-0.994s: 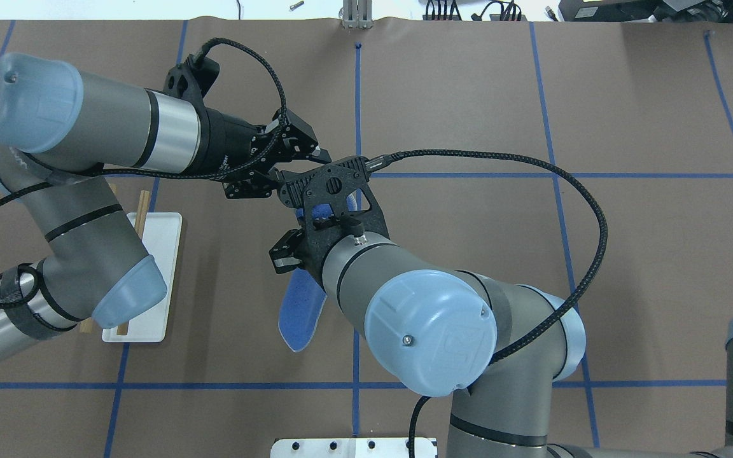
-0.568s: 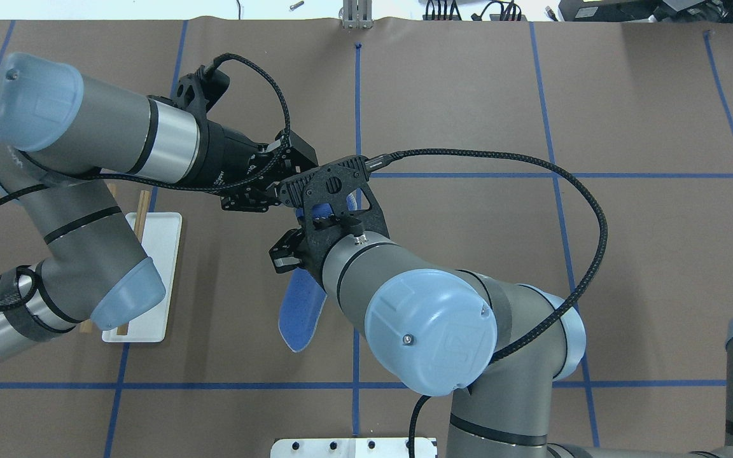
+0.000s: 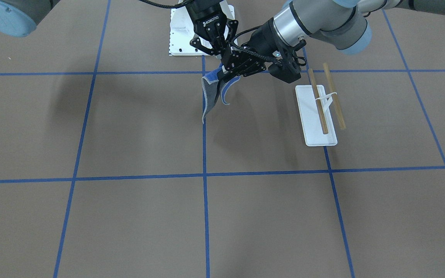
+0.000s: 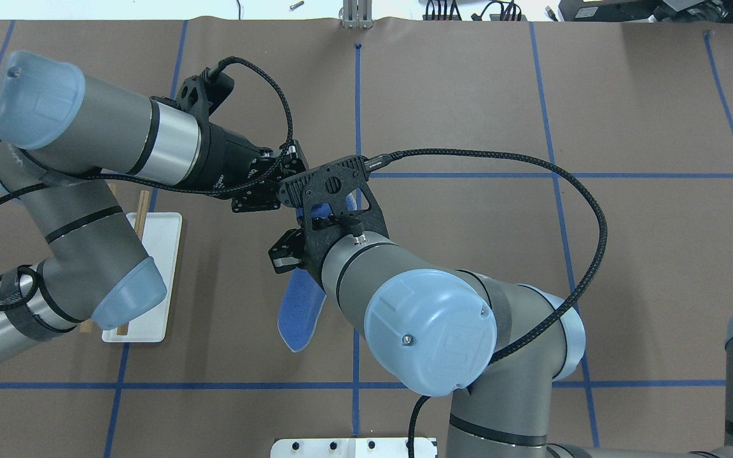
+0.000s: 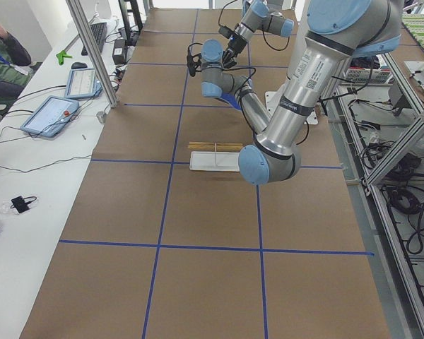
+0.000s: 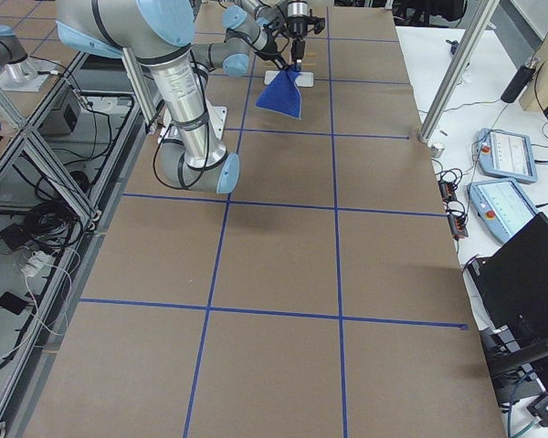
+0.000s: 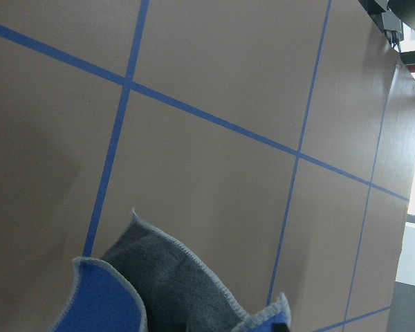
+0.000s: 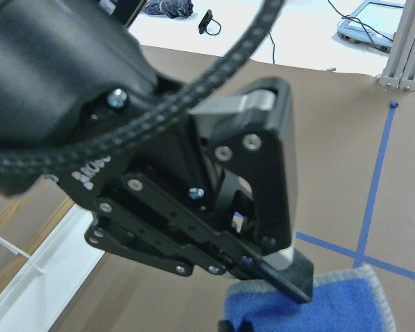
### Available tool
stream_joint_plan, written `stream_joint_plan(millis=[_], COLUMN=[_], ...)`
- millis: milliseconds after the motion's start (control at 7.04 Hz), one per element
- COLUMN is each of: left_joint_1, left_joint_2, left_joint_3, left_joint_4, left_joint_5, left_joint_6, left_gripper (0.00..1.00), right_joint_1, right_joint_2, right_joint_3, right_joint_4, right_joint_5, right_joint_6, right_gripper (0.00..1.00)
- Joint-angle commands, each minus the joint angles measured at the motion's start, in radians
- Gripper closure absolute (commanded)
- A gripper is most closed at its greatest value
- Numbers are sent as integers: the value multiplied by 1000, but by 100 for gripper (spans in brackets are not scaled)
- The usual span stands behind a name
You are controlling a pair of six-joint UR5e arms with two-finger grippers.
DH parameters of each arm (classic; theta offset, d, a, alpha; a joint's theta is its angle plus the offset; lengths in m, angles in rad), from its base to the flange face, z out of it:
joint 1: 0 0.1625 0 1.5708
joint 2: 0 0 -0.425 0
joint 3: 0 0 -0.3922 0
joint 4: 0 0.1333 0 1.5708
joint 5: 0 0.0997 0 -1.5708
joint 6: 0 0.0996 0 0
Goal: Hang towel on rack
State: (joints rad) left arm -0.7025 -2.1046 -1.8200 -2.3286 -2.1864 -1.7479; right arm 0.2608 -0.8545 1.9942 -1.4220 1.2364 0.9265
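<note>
Here the towel [image 3: 210, 98] is up in the air above the tabletop [image 3: 129, 135], near its middle. It hangs down in loose folds, with the grey face toward the front-facing camera and the blue face toward the overhead one. The right gripper [image 3: 219, 54] points down at a slant over it, and its fingers are clamped on the towel's top edge. In the overhead view the left gripper [image 3: 225, 74] reaches in from about 10 o'clock. Its fingers are still closing on the same top edge, just beside the right ones. The rack [image 3: 311, 131] stands on the tabletop at about 9 o'clock from the towel in the overhead view, well apart from it. Its two wooden dowels [image 3: 319, 108] lie parallel above the white base.
</note>
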Motion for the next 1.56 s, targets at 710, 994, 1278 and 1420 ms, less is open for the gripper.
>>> stream_joint_plan(millis=[710,994,1278,1420], left_joint_1=[-2,-33,-80,-100], left_joint_2=[5,5,26,44], left_joint_3=[1,1,1,-1], left_joint_4=[2,9,12,18], left_joint_5=[5,4,-6,-10], left_joint_6=[-1,1,5,10], left_gripper=[100,100,100,100], right_joint_1=[3,33,172,278], right_joint_2=[-8,-32,-118,-171], right_joint_3=[11,31,45,43], right_joint_4=[40,34,35,29], right_joint_5=[3,55,241,382], right_joint_6=[29,31,43,48], right_gripper=[0,0,0,0])
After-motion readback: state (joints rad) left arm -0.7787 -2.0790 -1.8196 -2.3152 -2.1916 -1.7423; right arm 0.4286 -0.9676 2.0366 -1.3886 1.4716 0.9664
